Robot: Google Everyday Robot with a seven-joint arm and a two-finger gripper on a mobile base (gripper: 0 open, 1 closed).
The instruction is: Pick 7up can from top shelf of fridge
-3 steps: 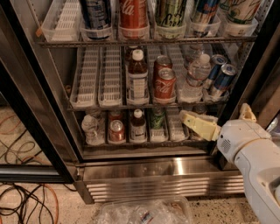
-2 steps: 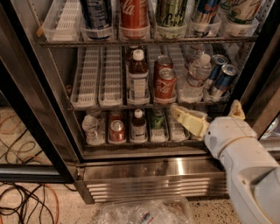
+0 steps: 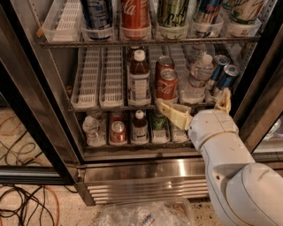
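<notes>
The fridge (image 3: 146,174) stands open in front of me. Its top shelf (image 3: 146,43) is a wire rack with plastic lane trays holding several cans. The 7up can (image 3: 246,9), pale with green lettering, stands at the far right of that rack, its top cut off by the frame's edge. To its left are a blue can (image 3: 208,11), a green-and-yellow can (image 3: 173,12) and a red Coca-Cola can (image 3: 135,13). My gripper (image 3: 192,99) is open in front of the middle shelf, well below the 7up can and to its left. Nothing is between its cream fingers (image 3: 173,114).
The middle shelf holds a brown bottle (image 3: 139,79), Coke cans (image 3: 166,84), a water bottle (image 3: 199,75) and blue cans (image 3: 225,77). Bottles and cans fill the bottom rack. A dark door frame (image 3: 35,110) slants at left, another stands at right. Cables (image 3: 26,203) and a clear bin of crumpled plastic lie on the floor.
My gripper has risen and shifted left, from in front of the bottom rack up to the middle shelf. More of the white arm shows. The cans have not moved.
</notes>
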